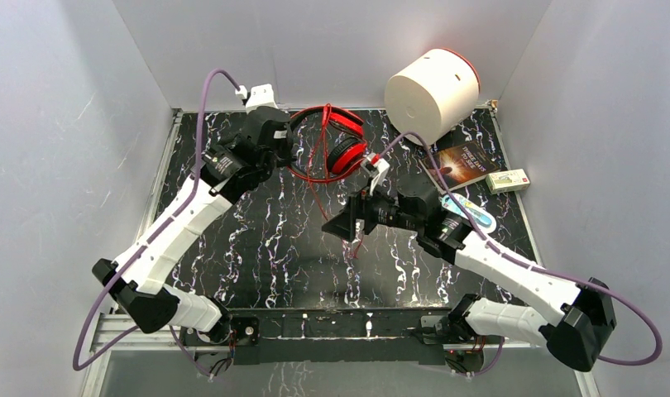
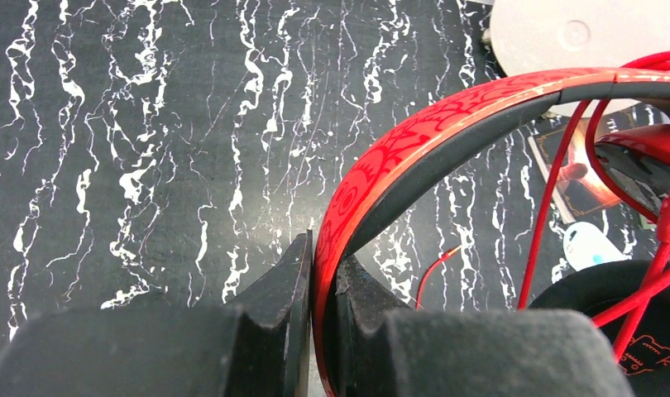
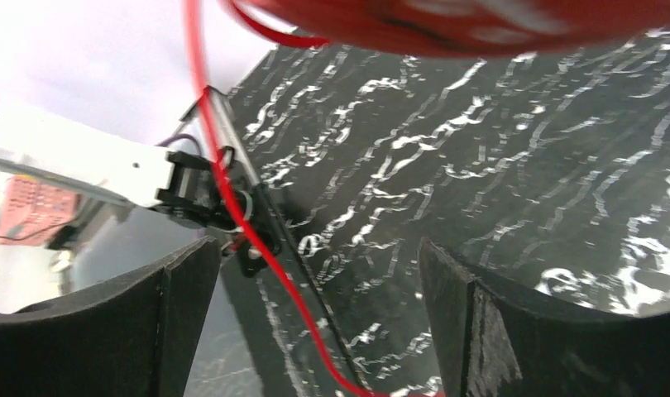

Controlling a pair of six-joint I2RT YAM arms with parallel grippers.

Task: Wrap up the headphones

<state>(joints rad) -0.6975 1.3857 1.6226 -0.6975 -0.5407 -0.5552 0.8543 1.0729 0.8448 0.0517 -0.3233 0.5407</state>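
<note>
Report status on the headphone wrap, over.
Left gripper shut on headphones by the headband. Right gripper open, red cable running loose between its jaws. White cylinder close beside headphones.

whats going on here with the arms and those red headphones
The left fingers are shut on the headband of the headphones, holding them near the back of the table. Some of the cable is draped over the headband. The right fingers are open, and a loose stretch of cable hangs between them, not gripped.
</note>
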